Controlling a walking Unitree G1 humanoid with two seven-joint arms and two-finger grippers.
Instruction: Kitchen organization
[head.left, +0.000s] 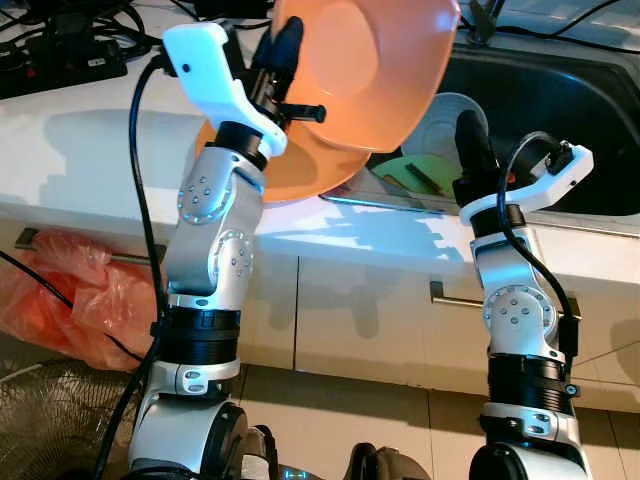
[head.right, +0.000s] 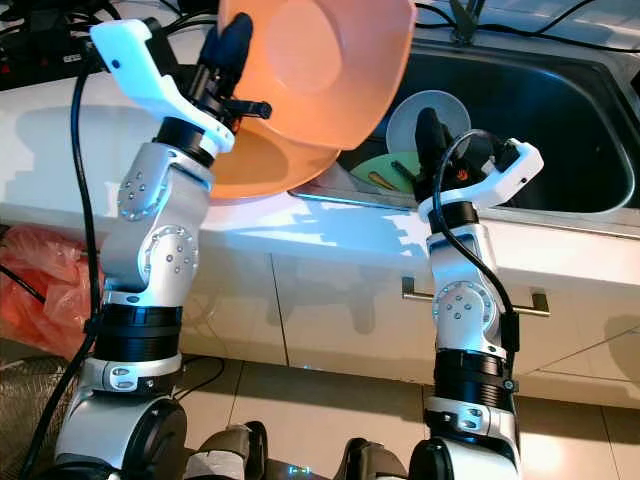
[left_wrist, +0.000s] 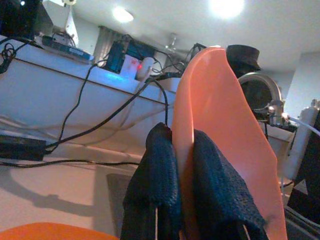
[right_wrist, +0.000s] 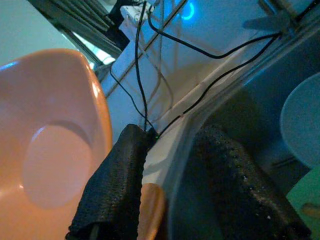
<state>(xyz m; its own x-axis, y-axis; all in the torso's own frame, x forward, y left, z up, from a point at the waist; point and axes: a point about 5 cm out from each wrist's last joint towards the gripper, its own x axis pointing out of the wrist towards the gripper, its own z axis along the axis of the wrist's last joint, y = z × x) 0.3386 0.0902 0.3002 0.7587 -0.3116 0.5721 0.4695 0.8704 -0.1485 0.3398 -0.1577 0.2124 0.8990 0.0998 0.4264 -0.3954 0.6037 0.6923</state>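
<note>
My left gripper (head.left: 285, 55) is shut on the rim of an orange bowl (head.left: 360, 70), holding it tilted on edge above the counter beside the sink (head.left: 570, 100). In the left wrist view the fingers (left_wrist: 160, 175) pinch the bowl's rim (left_wrist: 220, 125) from both sides. A second orange bowl (head.left: 310, 170) rests on the counter under the lifted one. My right gripper (head.left: 470, 150) hovers open over the sink's near edge, nothing between its fingers (right_wrist: 115, 185). A pale round plate (head.left: 445, 120) and a green plate (head.left: 415, 172) lie in the sink just beyond it.
A black power strip (head.left: 60, 60) and cables cover the back left of the white counter (head.left: 90, 150). Below are cabinet doors with a bar handle (head.left: 460, 297). A red plastic bag (head.left: 60, 290) hangs from a cabinet handle and a fan grille (head.left: 50, 420) sits on the floor at left.
</note>
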